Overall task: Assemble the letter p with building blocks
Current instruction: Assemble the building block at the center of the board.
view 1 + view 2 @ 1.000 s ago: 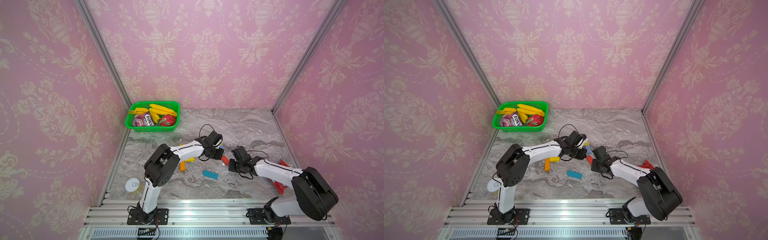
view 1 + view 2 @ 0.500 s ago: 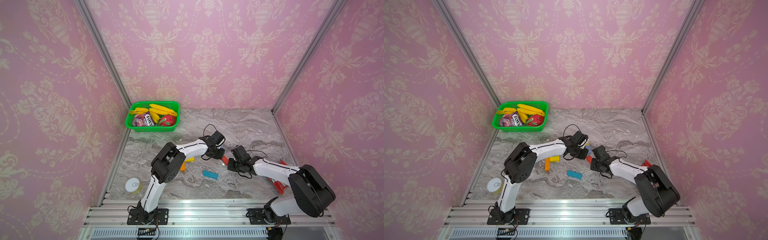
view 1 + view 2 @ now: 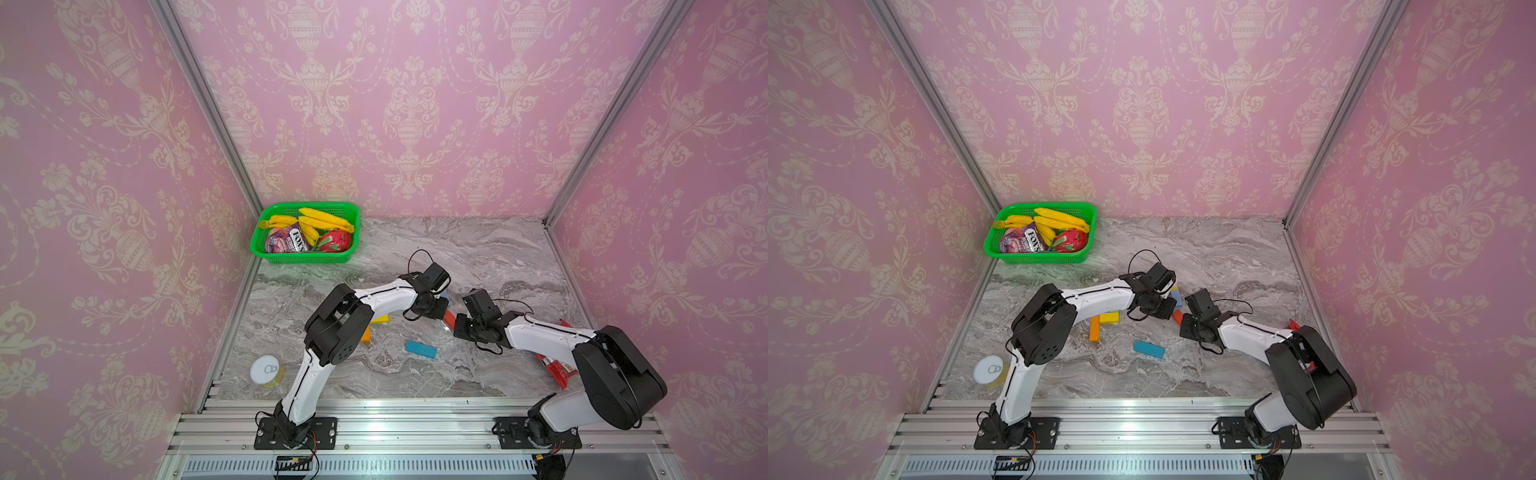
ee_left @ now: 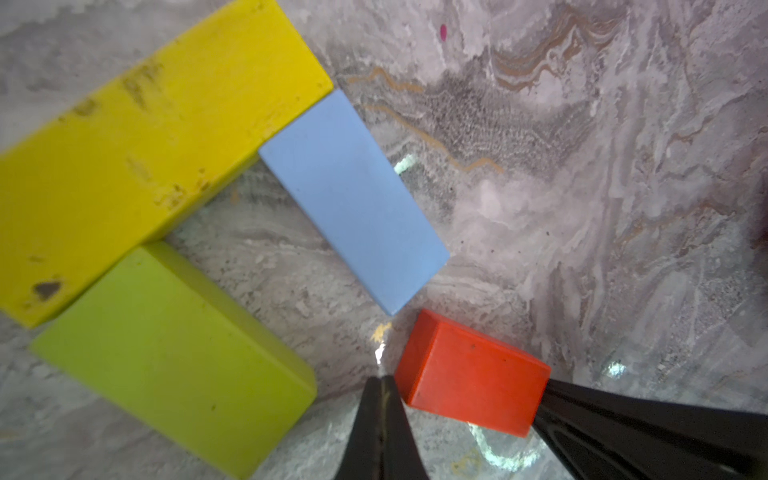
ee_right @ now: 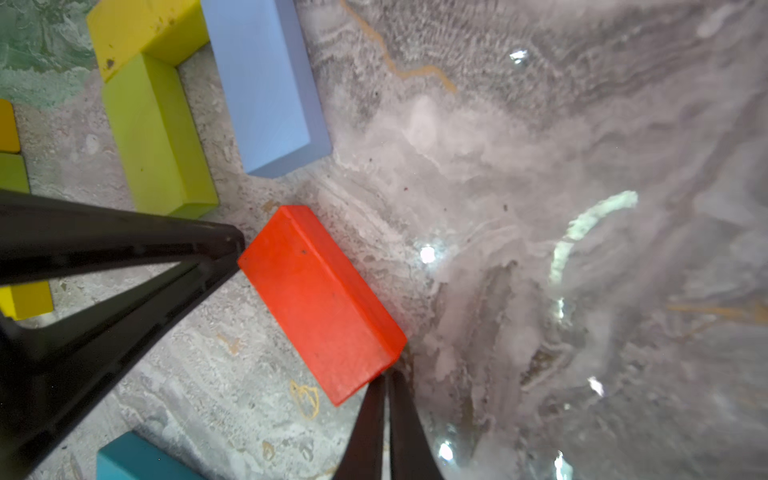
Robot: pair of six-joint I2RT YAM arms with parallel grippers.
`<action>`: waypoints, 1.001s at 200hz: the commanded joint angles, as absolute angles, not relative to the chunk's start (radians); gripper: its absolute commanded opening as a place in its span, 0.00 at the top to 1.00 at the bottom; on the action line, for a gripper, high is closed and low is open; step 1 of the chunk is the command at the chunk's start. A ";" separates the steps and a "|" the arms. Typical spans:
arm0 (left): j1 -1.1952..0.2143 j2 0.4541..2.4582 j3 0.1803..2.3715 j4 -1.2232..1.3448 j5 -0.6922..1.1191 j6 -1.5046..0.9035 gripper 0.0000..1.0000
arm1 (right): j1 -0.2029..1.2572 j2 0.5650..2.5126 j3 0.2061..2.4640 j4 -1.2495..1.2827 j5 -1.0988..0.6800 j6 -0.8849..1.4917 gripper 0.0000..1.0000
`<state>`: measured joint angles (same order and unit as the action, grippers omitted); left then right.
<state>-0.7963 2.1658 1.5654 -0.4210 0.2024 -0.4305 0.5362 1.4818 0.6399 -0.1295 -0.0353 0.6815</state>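
Note:
A red block (image 4: 469,374) lies flat on the marble, just off the end of a light blue block (image 4: 353,199). The light blue block and a lime green block (image 4: 174,353) each butt against a long yellow block (image 4: 145,145). My left gripper (image 4: 382,380) is shut, empty, with its tip against one end of the red block (image 5: 320,299). My right gripper (image 5: 388,376) is also shut and empty, its tip at the opposite end. A teal block (image 3: 420,349), an orange block (image 3: 1095,328) and a second yellow block (image 3: 1109,318) lie loose nearer the front.
A green basket (image 3: 303,257) of bananas and snacks stands at the back left. A tin can (image 3: 266,371) sits at the front left. A red snack packet (image 3: 557,370) lies under the right arm at the table's right side.
The left arm's elbow has swung to the right and its wrist has edged toward the red block. The right gripper has hardly moved. Both stayed shut.

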 commanded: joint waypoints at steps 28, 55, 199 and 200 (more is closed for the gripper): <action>-0.805 2.203 1.615 -0.447 0.177 -0.410 1.00 | 0.529 1.533 0.627 -0.160 -0.049 0.678 0.91; -0.805 2.211 1.615 -0.443 0.202 -0.407 1.00 | 0.529 1.546 0.638 -0.159 -0.054 0.676 0.91; -0.816 2.134 1.550 -0.511 0.226 -0.391 1.00 | 0.459 1.594 0.669 -0.190 -0.057 0.617 0.91; -0.816 2.135 1.551 -0.511 0.226 -0.391 1.00 | 0.458 1.593 0.669 -0.190 -0.057 0.617 0.91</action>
